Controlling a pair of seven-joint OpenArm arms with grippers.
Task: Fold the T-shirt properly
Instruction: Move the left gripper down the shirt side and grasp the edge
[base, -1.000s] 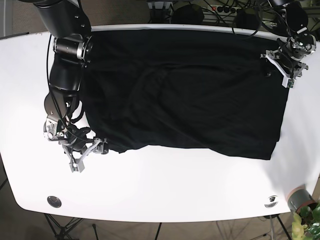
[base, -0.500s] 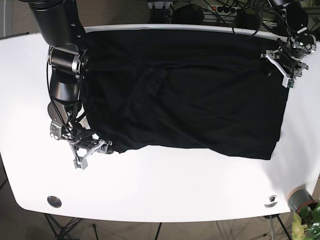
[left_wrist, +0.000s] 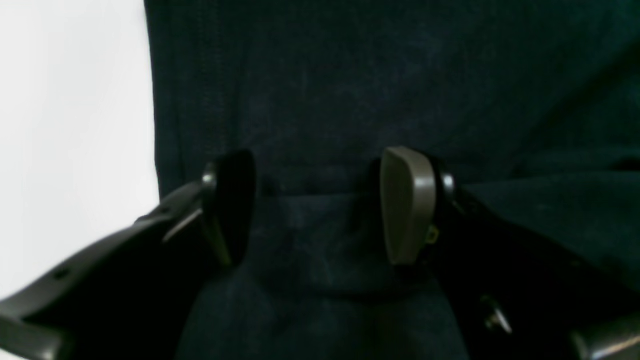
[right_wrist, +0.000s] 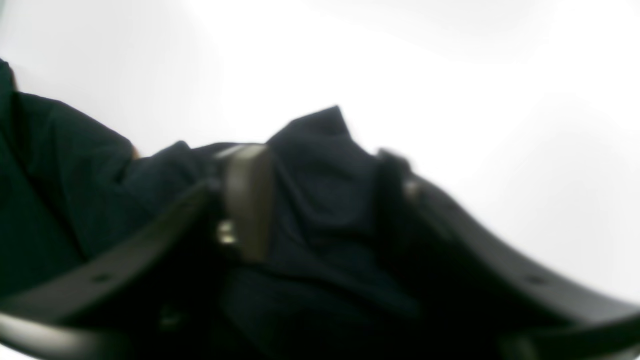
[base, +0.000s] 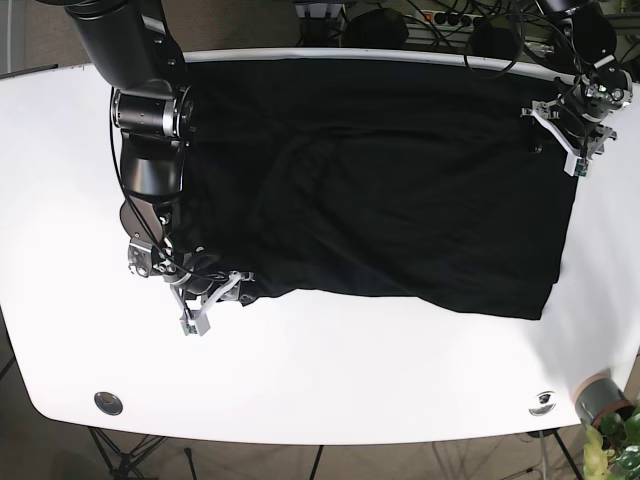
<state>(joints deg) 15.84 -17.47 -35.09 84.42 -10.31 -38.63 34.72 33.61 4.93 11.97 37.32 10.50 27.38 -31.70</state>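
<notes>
On the left of the base view, the right hand (base: 212, 300) sat low at the near corner of the black T-shirt (base: 380, 180), its fingers (right_wrist: 247, 200) apart with a raised peak of cloth between them, not pinched. The shirt lay spread over the far half of the white bench (base: 330, 380). At the right, the left hand (base: 568, 135) rested on the shirt's side edge, fingers (left_wrist: 407, 202) wide with a fold of fabric lying between them.

Both hands are spread: the left hand (left_wrist: 320, 205) clearly, the right hand (right_wrist: 320, 200) apparently, through blur.
</notes>
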